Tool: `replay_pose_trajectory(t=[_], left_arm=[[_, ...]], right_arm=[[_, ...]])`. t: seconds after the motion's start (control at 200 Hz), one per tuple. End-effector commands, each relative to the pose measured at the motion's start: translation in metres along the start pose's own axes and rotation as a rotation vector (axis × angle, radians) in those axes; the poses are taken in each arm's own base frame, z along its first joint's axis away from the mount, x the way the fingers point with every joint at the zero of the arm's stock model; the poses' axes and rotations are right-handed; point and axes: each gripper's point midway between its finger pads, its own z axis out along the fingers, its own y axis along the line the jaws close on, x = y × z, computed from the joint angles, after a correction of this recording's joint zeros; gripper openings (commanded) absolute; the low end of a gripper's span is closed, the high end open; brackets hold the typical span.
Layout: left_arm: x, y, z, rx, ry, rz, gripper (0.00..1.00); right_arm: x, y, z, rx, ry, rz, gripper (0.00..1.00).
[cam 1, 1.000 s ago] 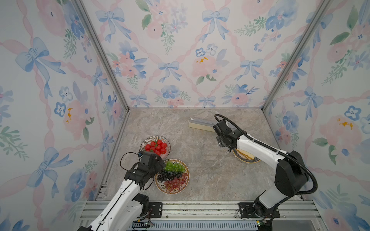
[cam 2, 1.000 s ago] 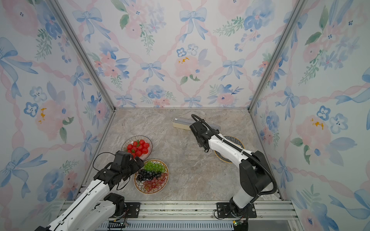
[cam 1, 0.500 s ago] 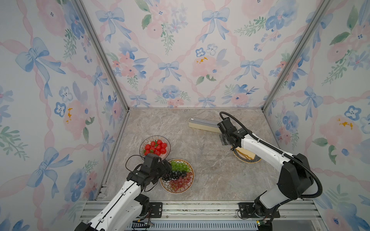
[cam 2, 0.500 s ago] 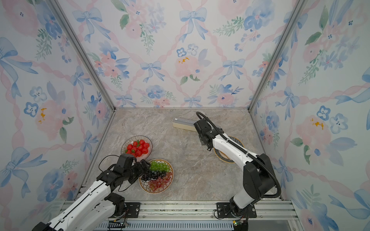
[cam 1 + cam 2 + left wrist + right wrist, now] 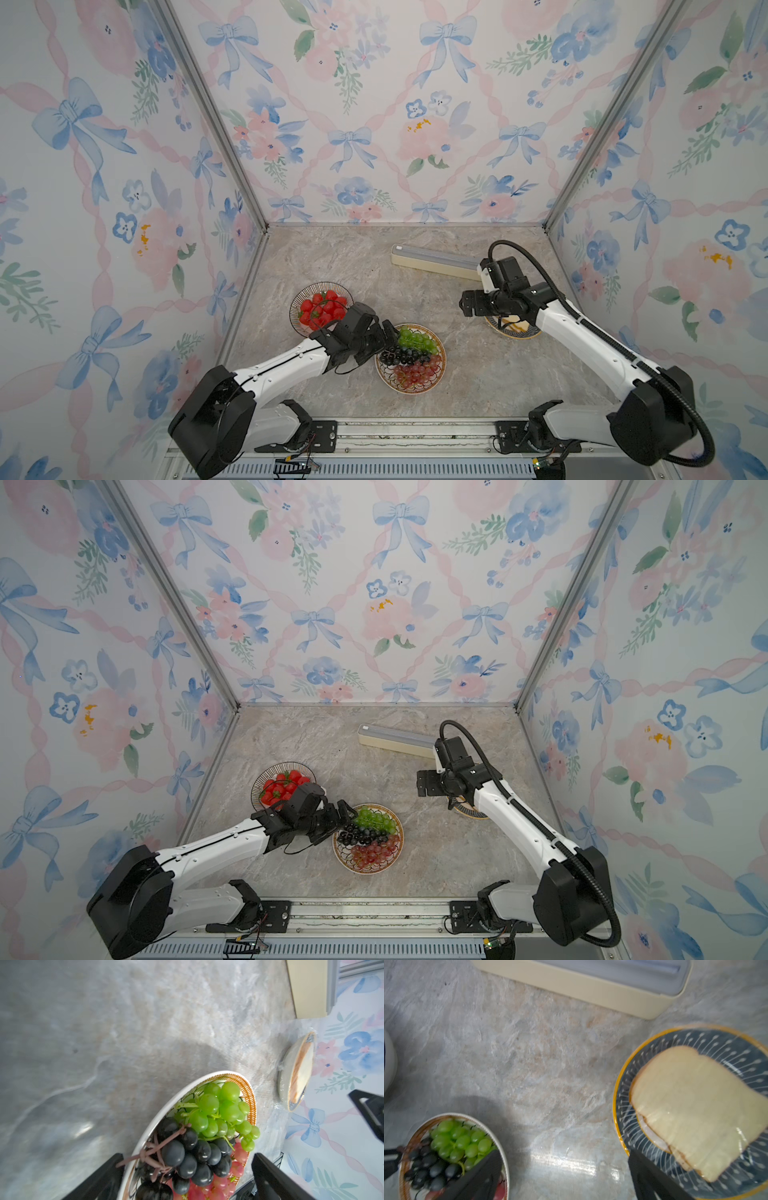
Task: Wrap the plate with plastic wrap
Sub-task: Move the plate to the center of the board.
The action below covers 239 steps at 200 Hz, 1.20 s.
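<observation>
Top views: in both top views the long cream plastic wrap box lies aslant near the back wall, with bare marbled surface open in front of it. My left jaws gape empty at the rim of the grape plate. My right jaws hang wide and empty beside the bread plate.

Left wrist: round glossy grapes sit between my spread fingers, which grip nothing.

Right wrist: clear, shiny plastic wrap stretches over the bread plate's yellow rim and the flat slice. Open stone lies between the two plates.
</observation>
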Motion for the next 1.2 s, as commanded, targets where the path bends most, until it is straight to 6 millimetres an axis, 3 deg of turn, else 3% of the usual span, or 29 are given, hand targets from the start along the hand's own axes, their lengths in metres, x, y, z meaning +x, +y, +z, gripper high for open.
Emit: replay_pose_trajectory(t=[0.0,0.115,0.255,0.35,0.505,0.76,0.98,1.19], left_arm=[[-0.007,-0.033,0.006,0.081,-0.008,0.067,0.98],[-0.012,-0.031,0.012,0.055,-0.025,0.102,0.98],[-0.026,-0.024,0.012,0.017,-0.09,0.138,0.98],[-0.031,-0.02,0.012,0.002,-0.109,0.154,0.98],[-0.035,-0.015,0.01,-0.009,-0.123,0.168,0.98],[-0.045,-0.006,0.002,-0.013,-0.155,0.159,0.98],[-0.061,-0.007,-0.009,-0.015,-0.203,0.193,0.98],[-0.082,-0.008,-0.019,-0.029,-0.259,0.218,0.98]], right_arm=[[0.042,0.027,0.0,-0.265,0.135,0.078,0.88],[0.068,0.041,0.005,-0.39,0.208,0.064,0.78],[0.089,0.049,0.022,-0.404,0.297,0.039,0.67],[0.095,0.05,0.035,-0.394,0.343,0.038,0.57],[0.104,0.053,0.052,-0.376,0.406,0.027,0.48],[0.114,0.051,0.065,-0.347,0.464,0.032,0.24],[0.099,0.041,0.066,-0.323,0.409,0.066,0.01],[0.062,0.024,0.069,-0.325,0.287,0.175,0.0]])
